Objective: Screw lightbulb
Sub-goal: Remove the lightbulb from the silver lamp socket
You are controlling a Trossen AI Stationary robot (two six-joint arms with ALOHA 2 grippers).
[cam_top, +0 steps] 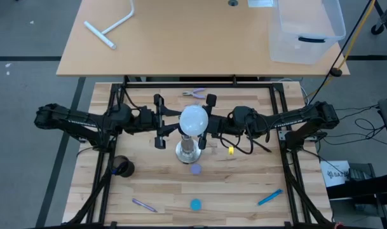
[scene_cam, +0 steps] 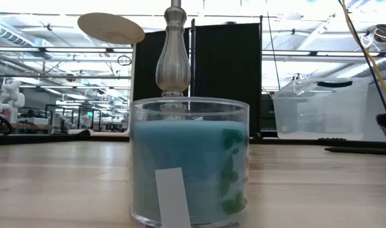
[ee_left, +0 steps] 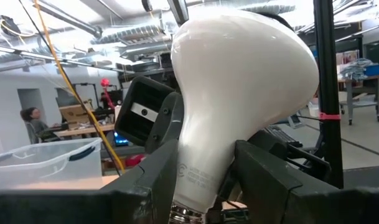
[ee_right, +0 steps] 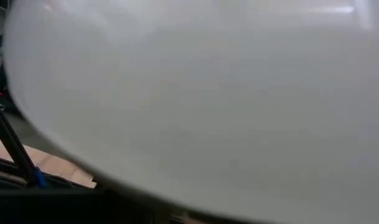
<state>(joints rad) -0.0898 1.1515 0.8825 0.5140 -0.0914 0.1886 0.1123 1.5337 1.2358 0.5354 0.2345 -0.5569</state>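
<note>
The white frosted lightbulb (cam_top: 194, 118) stands globe up over the silvery socket stand (cam_top: 188, 151) at the table's middle. The stand's post (scene_cam: 173, 60) shows in the low view behind a jar. My left gripper (cam_top: 171, 122) reaches in from the table's left and is shut on the bulb's neck below the globe. My right gripper (cam_top: 212, 122) is close against the globe from the table's right. The globe (ee_right: 189, 93) fills the right wrist view. Whether the screw base (ee_left: 189, 214) sits in the socket is hidden. My left gripper pinches the bulb's tapering neck (ee_left: 198, 174) between its two fingers (ee_left: 155, 180), just above the screw base. The fingers come level from the table's left. The bulb stands nearly upright, globe above the fingers, over the stand.
A glass jar of blue wax (scene_cam: 189, 161) stands close to the low camera near the table's front edge. A dark cup (cam_top: 122, 166), a purple pen (cam_top: 144, 205), a blue pen (cam_top: 269, 198) and pliers (cam_top: 194, 94) lie around the stand. A clear bin (cam_top: 307, 28) sits on the far table.
</note>
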